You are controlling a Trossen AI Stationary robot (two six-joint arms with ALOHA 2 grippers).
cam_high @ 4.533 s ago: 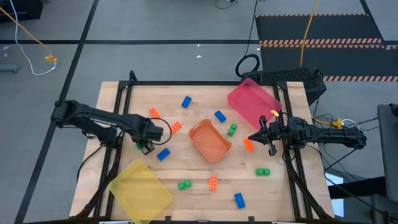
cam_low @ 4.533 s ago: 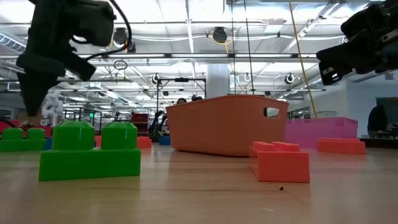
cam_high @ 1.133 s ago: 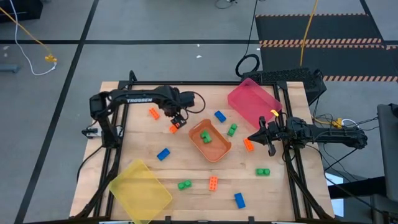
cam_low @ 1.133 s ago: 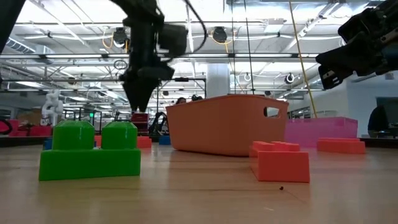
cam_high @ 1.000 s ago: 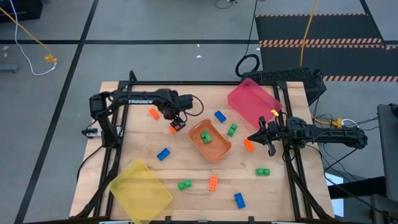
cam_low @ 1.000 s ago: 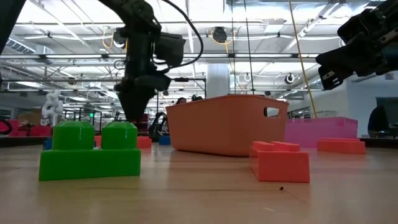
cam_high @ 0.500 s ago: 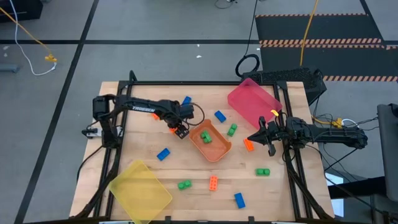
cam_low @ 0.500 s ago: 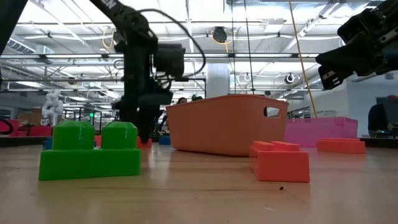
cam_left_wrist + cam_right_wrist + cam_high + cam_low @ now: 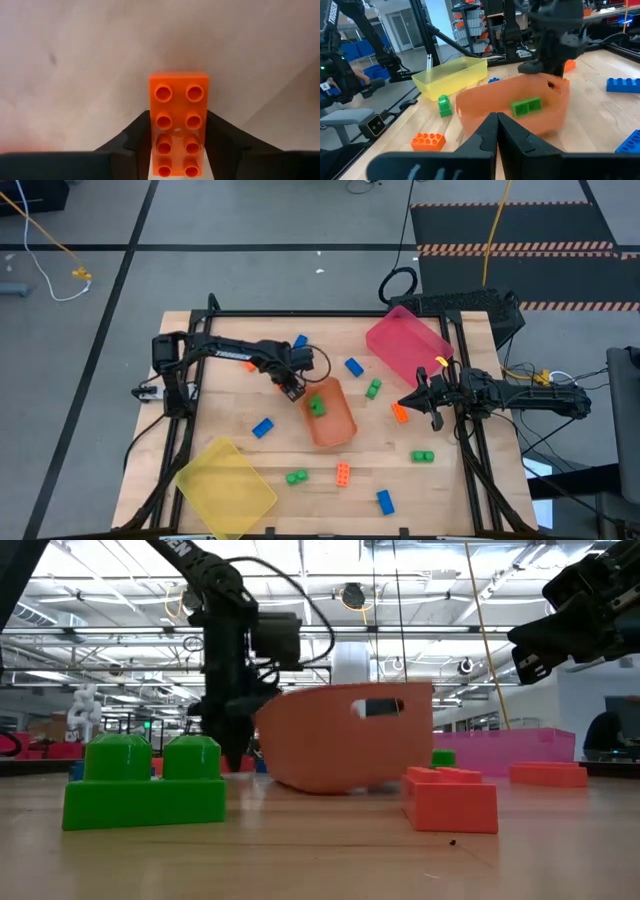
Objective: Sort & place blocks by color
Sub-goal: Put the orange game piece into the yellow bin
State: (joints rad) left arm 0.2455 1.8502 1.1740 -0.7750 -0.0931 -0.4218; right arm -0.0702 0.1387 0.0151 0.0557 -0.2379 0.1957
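My left gripper [image 9: 292,388] points down just left of the orange tray [image 9: 330,412] and is shut on an orange block [image 9: 178,100] that lies on the table. The tray stands tipped in the low view [image 9: 345,740], with a green block [image 9: 316,407] inside it. Blue [image 9: 262,427], green [image 9: 296,477] and orange [image 9: 343,473] blocks lie scattered on the wood. My right gripper [image 9: 405,402] hovers shut at the table's right side, beside an orange block [image 9: 400,412], touching nothing. My left gripper pinches the orange block by its two long sides [image 9: 152,135], between its two fingers, over the half nearer the wrist. The fingers come from above, pointing down, and lie across the block. The block lies flat on the table, studs up, its other half sticking out past the fingertips.
A yellow tray [image 9: 227,485] sits at the near left corner and a pink tray [image 9: 407,343] at the far right. More blocks lie at the far side [image 9: 353,366] [image 9: 299,341] and near right [image 9: 422,456] [image 9: 385,501]. The orange tray's corner stands close against my left gripper.
My left gripper has come down and across to the right, onto the orange block, and its fingers have closed on the block. The orange tray has turned about and tipped, shifting slightly toward the near left; the green block has slid inside it.
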